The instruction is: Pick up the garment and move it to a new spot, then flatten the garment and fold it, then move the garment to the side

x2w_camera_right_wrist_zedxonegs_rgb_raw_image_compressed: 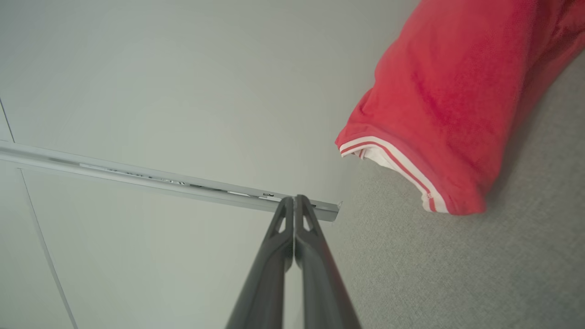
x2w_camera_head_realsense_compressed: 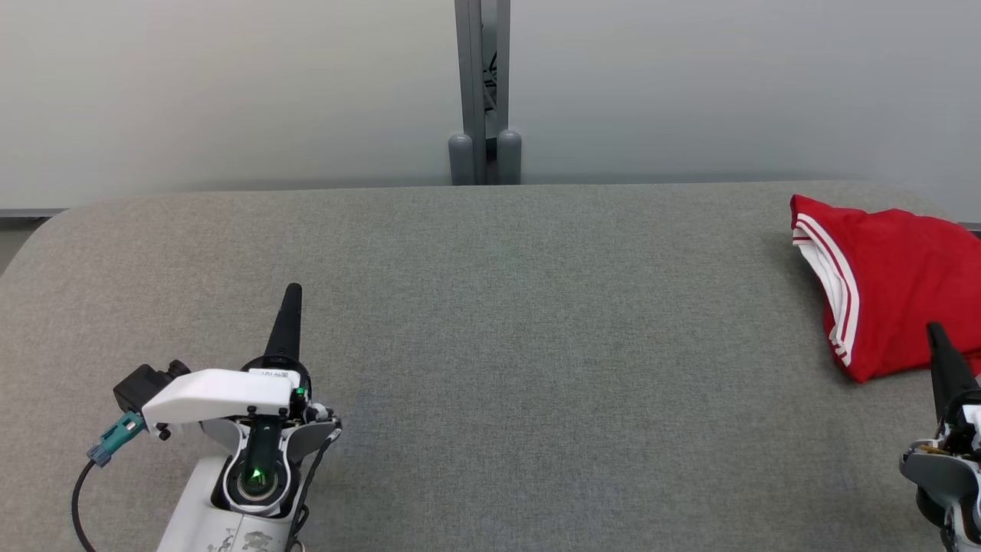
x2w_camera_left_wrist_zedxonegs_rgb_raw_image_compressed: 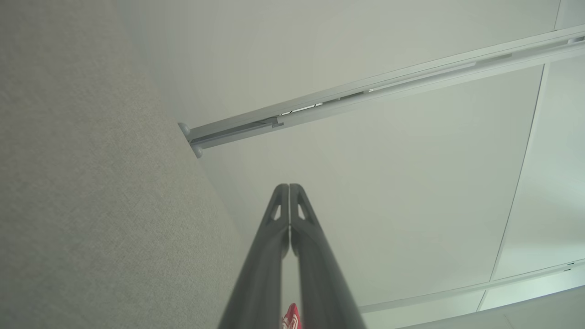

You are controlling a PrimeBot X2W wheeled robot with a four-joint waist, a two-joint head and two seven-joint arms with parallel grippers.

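Hovering low over the grey table (x2w_camera_head_realsense_compressed: 490, 368), the left gripper (x2w_camera_head_realsense_compressed: 292, 291) and right gripper (x2w_camera_head_realsense_compressed: 936, 331) each have fingers pressed together, holding nothing. Just beyond the right gripper, the red garment (x2w_camera_head_realsense_compressed: 897, 284) lies doubled over near the table's right edge. Expect light, limp fabric; pinch a corner or the white-striped hem. Nothing obstructs it. A grey post (x2w_camera_head_realsense_compressed: 483, 92) stands behind the table, well apart.

The fingers (x2w_camera_right_wrist_zedxonegs_rgb_raw_image_compressed: 269, 278) meet tip to tip, near the red garment (x2w_camera_right_wrist_zedxonegs_rgb_raw_image_compressed: 448, 100).
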